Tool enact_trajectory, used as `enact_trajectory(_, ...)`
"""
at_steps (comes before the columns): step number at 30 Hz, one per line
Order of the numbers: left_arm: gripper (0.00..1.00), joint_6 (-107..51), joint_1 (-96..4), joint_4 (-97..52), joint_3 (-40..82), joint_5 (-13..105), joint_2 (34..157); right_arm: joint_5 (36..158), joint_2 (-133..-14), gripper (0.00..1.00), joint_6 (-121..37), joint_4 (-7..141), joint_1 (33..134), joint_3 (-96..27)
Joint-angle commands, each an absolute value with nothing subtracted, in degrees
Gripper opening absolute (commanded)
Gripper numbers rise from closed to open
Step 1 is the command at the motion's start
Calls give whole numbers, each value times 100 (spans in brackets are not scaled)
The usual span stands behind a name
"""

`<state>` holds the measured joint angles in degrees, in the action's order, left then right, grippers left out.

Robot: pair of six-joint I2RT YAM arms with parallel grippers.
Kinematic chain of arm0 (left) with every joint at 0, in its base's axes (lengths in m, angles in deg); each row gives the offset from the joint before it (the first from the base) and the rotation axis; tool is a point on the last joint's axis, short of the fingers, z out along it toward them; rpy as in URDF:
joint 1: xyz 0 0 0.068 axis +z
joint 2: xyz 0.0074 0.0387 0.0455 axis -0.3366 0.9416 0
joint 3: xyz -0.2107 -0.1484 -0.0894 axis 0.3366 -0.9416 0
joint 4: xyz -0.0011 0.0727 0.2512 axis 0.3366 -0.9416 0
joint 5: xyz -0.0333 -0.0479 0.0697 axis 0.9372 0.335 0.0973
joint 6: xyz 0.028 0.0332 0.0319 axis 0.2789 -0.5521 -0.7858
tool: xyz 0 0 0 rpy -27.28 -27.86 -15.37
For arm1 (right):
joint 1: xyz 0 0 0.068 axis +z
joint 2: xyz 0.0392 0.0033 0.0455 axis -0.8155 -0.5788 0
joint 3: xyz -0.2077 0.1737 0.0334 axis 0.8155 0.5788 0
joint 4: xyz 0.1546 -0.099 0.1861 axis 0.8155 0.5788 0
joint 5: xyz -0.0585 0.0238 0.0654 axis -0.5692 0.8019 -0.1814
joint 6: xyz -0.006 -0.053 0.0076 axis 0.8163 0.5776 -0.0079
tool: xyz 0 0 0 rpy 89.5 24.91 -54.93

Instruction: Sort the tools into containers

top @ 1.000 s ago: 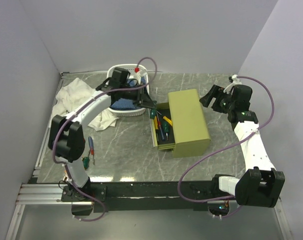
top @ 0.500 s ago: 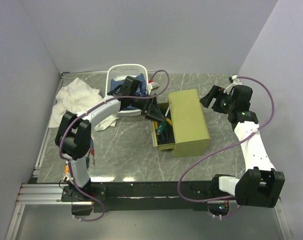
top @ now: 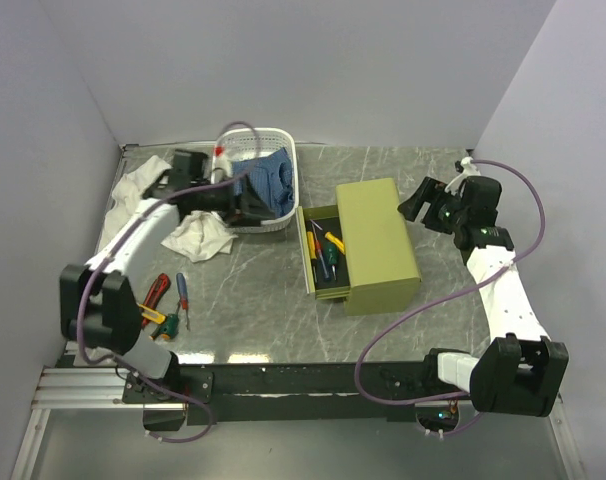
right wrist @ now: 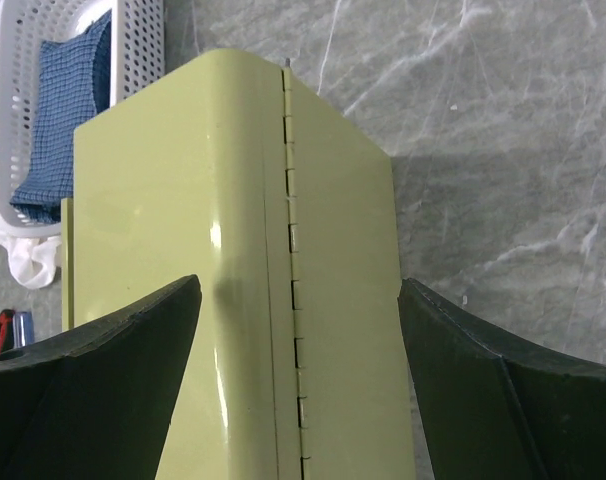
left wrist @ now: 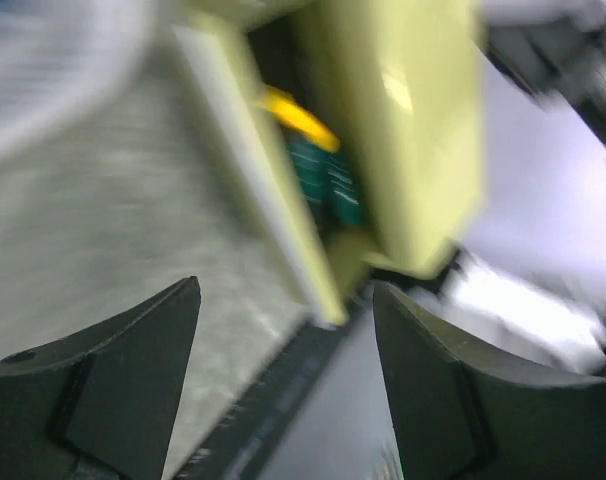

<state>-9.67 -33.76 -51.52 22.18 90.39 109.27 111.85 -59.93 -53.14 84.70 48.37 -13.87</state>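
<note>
while its jaws stood wide apart and empty, the left gripper (top: 245,205) hung at the near-left side of the white perforated basket (top: 288,150) at 11 o'clock. whether it touched the basket could not be told, and its wrist view was smeared as if by fast motion. the right gripper (top: 415,200), likewise spread and holding nothing, hovered by the olive-green drawer chest (top: 378,240) toward 3 o'clock. yellow- and green-handled screwdrivers (top: 325,250) lay in the chest's open drawer (top: 307,265). the pliers (top: 155,291), a blue-handled screwdriver (top: 181,289) and a green-handled screwdriver (top: 169,324) lay unsorted at 8 o'clock, close beside the left arm's elbow. the likeliest trouble was a quick swing toward them: the spread fingers could shove the light basket or snag the white cloth (top: 198,235) just beside it, and the elbow could sweep the loose tools. lying so close together, the tools also invited a grab that caught two at once.
</note>
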Motion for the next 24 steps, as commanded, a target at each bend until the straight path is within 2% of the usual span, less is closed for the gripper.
enact_trajectory(1,74,-1925,-2768,-6863,2026,7139,10331,11222,-5750,87,-5338,8248,4804,-1307)
enact_trajectory(3,75,-1954,-2627,-7193,1798,5685,10129,11239,-5768,87,-5364,8248,4804,-1298)
enact_trajectory(6,74,-1822,-2346,-7590,1235,4712,9935,11266,-5803,87,-5373,8222,4804,-1325)
enact_trajectory(10,72,-1646,-1985,-7591,550,4490,9995,11274,-5908,87,-5408,8213,4804,-1386)
enact_trajectory(21,71,-1892,-1343,-7441,795,4094,10865,11309,-5891,87,-5523,8116,4804,-1254)
enact_trajectory(24,67,-2067,-1325,-7371,820,4138,11023,11275,-5847,87,-5470,8151,4804,-1307)
